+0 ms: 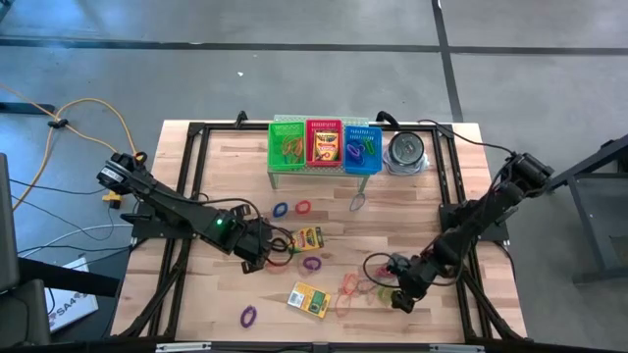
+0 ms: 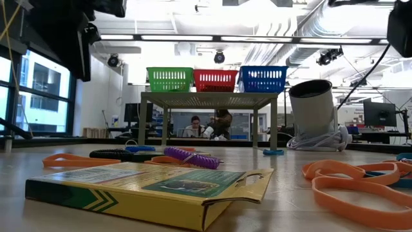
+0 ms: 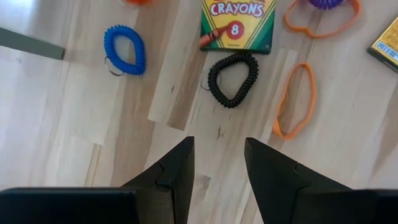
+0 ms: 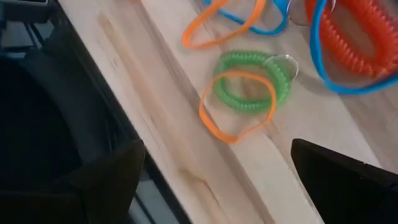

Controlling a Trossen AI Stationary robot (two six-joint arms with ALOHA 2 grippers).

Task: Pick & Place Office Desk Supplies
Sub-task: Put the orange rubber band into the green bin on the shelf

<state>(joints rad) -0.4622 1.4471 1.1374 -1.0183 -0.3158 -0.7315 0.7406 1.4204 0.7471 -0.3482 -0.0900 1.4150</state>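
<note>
Crayon boxes and coiled loops lie scattered over the pale wooden tabletop (image 1: 412,211). One flat yellow-and-green crayon box (image 3: 238,23) lies face up just beyond the left gripper (image 3: 217,165); in the high view its long axis runs roughly across the tabletop, slightly tilted. A black coiled loop (image 3: 232,79) lies between that box and the left gripper's fingers, its long axis running from the box toward them. A blue coiled loop (image 3: 125,49) lies well to one side of the black loop, and a thin orange band (image 3: 295,99), drawn out long and narrow, lies just on the black loop's other side. A second yellow-and-green crayon box (image 1: 309,299) lies flat nearer the front edge, with a purple loop (image 1: 247,316) off to its left.

The left gripper's fingers are spread apart, above bare wood short of the black loop, holding and touching nothing.

The right gripper (image 1: 402,297) hovers near the front right of the tabletop. Its fingers (image 4: 348,180) are spread wide and empty. Ahead of them a green coiled loop (image 4: 252,81) lies flat with an orange band (image 4: 236,106) overlapping it; a red coiled loop (image 4: 367,37) ringed by a blue band (image 4: 323,59) lies just beyond.
</note>
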